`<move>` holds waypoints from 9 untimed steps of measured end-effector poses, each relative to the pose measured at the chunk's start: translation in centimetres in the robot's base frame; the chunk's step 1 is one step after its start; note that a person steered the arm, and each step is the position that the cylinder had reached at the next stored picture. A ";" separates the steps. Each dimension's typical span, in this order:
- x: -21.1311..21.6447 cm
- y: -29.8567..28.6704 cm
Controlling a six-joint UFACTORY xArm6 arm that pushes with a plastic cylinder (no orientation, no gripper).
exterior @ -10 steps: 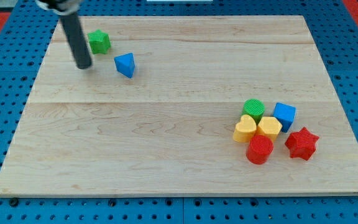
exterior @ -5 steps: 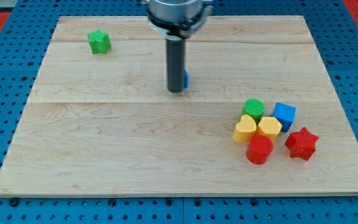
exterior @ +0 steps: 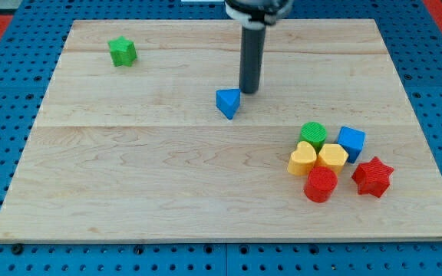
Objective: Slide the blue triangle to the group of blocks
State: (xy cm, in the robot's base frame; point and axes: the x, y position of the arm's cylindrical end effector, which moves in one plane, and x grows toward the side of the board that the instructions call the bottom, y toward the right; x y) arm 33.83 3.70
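The blue triangle block (exterior: 228,102) is sitting a little toward the top edge of the pale wooden board (exterior: 167,184), roughly midway between the left and right edges and well apart from everything else. Starting at the view's left, a small green star-shaped block (exterior: 122,51) is lying alone near the top-left corner. Moving right past the blue triangle, the straight dark rod is standing upright, coming down from the top edge, and my tip (exterior: 248,91) is resting just beside the triangle, on its upper right side; whether the two are touching I cannot tell. The rod is carrying nothing, being a bare stick with no jaws.

Farther right, toward the bottom-right corner, the group of blocks is gathered close together: a yellow heart-shaped block (exterior: 301,159) at the left of the cluster, a green round block (exterior: 312,133) above it, a yellow hexagon-like block (exterior: 332,156) next to the heart, a red round block (exterior: 320,184) below these, a blue cube (exterior: 351,142) at the upper right, and a red star block (exterior: 372,176) at the far right. The board is lying on a blue pegboard bench (exterior: 6,107).
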 end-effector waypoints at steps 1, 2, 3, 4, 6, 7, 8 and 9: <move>-2.1 -3.6; 1.5 -3.7; 2.7 -5.5; 6.1 -3.4; 10.1 -0.5; 11.8 4.0; 9.0 3.5; -1.5 -4.4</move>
